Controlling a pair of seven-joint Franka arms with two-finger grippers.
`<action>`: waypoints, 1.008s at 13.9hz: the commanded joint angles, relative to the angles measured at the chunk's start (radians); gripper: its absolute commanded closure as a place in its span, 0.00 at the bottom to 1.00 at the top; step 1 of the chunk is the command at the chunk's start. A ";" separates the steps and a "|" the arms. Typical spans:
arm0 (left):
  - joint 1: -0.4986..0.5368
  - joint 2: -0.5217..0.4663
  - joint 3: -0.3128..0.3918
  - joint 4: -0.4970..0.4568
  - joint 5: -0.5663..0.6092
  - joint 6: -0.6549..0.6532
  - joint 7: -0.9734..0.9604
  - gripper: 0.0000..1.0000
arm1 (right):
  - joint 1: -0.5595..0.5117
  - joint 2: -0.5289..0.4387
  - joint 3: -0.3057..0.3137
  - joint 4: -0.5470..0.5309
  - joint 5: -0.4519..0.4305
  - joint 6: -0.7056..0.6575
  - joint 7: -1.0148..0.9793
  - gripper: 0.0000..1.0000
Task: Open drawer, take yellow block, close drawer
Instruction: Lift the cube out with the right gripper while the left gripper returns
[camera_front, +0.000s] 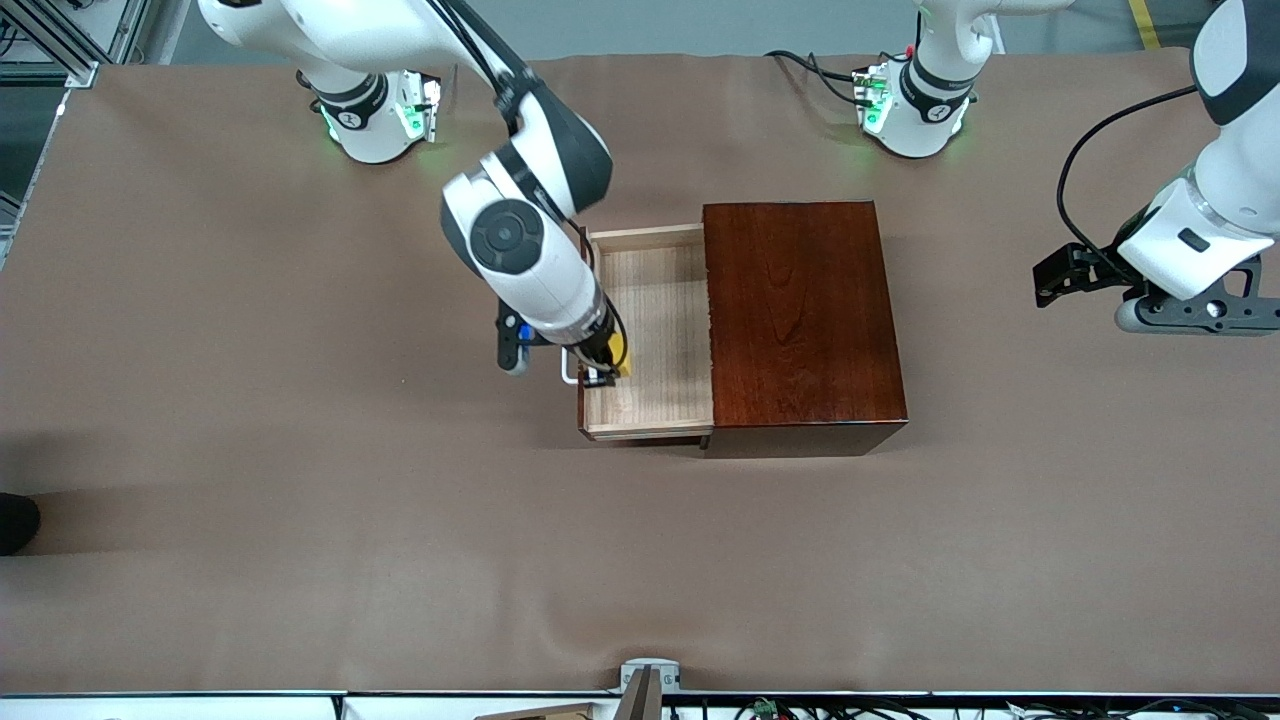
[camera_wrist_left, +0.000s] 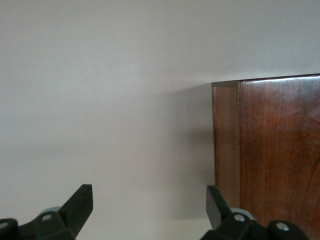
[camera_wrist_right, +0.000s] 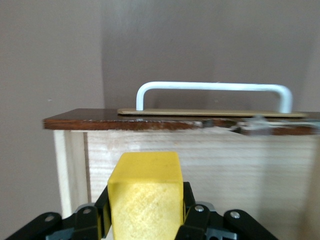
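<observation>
The drawer stands pulled out of the dark reddish-brown box toward the right arm's end of the table, its pale wood floor showing. My right gripper reaches down into it, close to the drawer front and the white handle, and is shut on the yellow block. In the right wrist view the yellow block fills the space between the black fingers, with the drawer's front wall and the handle past it. My left gripper waits open beside the box.
Brown cloth covers the table. In the left wrist view the open left gripper faces bare cloth, with the box's corner beside one finger. The two arm bases stand along the table edge farthest from the front camera.
</observation>
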 joint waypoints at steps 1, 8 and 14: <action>0.003 -0.010 -0.003 0.010 -0.001 -0.018 -0.010 0.00 | -0.056 -0.081 0.007 0.015 0.019 -0.130 -0.101 0.88; -0.003 -0.001 -0.043 0.010 -0.006 -0.018 -0.218 0.00 | -0.433 -0.138 -0.001 -0.027 -0.002 -0.331 -1.060 0.87; -0.011 0.077 -0.159 0.070 -0.001 -0.017 -0.483 0.00 | -0.683 -0.101 -0.001 -0.077 -0.151 -0.229 -1.734 0.87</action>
